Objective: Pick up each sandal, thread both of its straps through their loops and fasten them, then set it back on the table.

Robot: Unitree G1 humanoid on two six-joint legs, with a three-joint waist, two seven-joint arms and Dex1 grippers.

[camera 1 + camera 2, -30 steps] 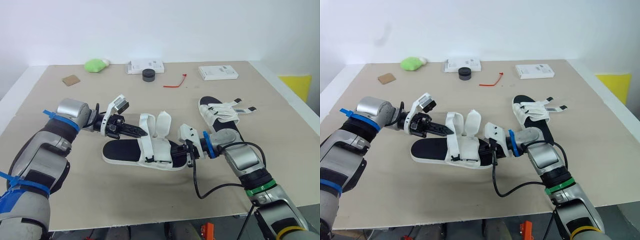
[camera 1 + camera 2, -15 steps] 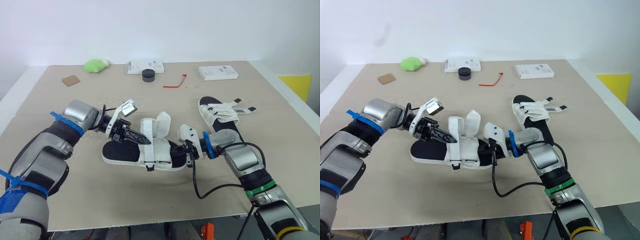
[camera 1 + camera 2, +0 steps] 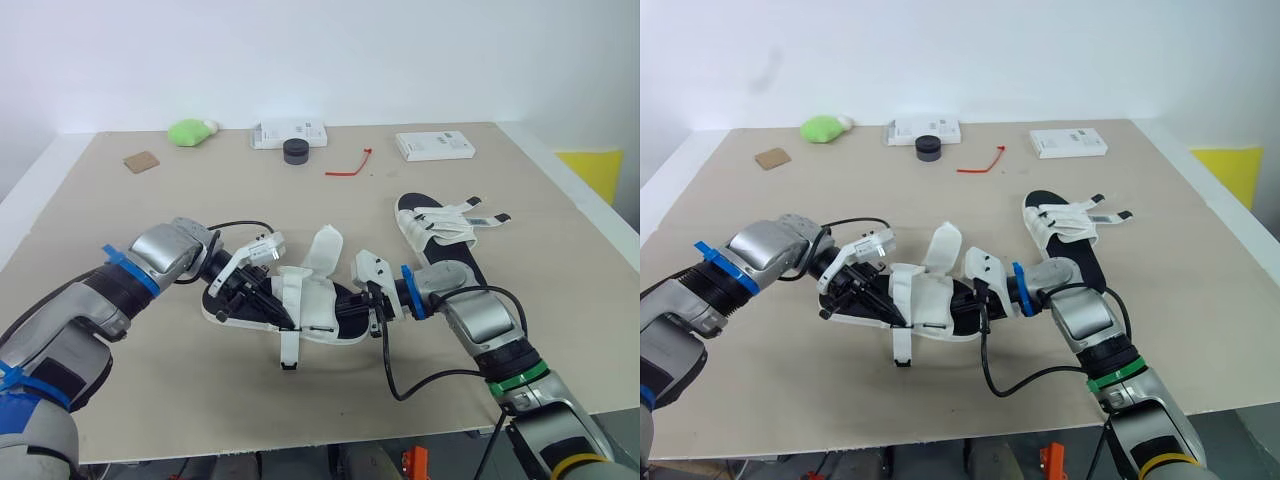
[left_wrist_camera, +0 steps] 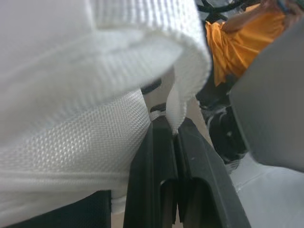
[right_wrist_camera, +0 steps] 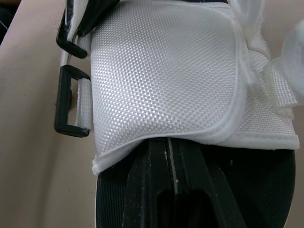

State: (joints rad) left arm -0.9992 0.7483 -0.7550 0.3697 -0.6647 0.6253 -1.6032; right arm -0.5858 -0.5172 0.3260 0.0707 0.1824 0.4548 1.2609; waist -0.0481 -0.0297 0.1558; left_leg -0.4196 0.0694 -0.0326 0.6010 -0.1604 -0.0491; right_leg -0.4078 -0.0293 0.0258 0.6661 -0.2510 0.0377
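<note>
— How are the fingers of the left gripper (image 3: 268, 306) set?

— They are pressed together, and a white strap (image 3: 288, 345) is pinched between them. Its free end, with a dark tip, is turned toward the near edge of the table (image 3: 100, 330).

— And the right gripper (image 5: 172, 142)?

— Its fingers are closed against each other and laid along the black footbed. The tips are covered by the white upper, so it cannot be told whether anything is held there.

— Where is the near sandal (image 3: 230, 305), and how is it pointed?

— It is found at the near middle of the table, between the two grippers. Its long axis is laid across the table, from left to right. The bare footbed end is turned to the left and the strapped part to the right. A second strap (image 3: 322, 250) is raised upright.

— How is it made?

— A white woven upper is set on a black sole, and black loops (image 5: 71, 102) are fixed at its side.

— And the far sandal (image 3: 440, 235)?

— It is laid to the right, its long axis running from far to near, with the strap ends spread to the right.

— Can any writing be read?

— Print is seen on two white boxes (image 3: 435, 146) at the far side, but it cannot be read.
</note>
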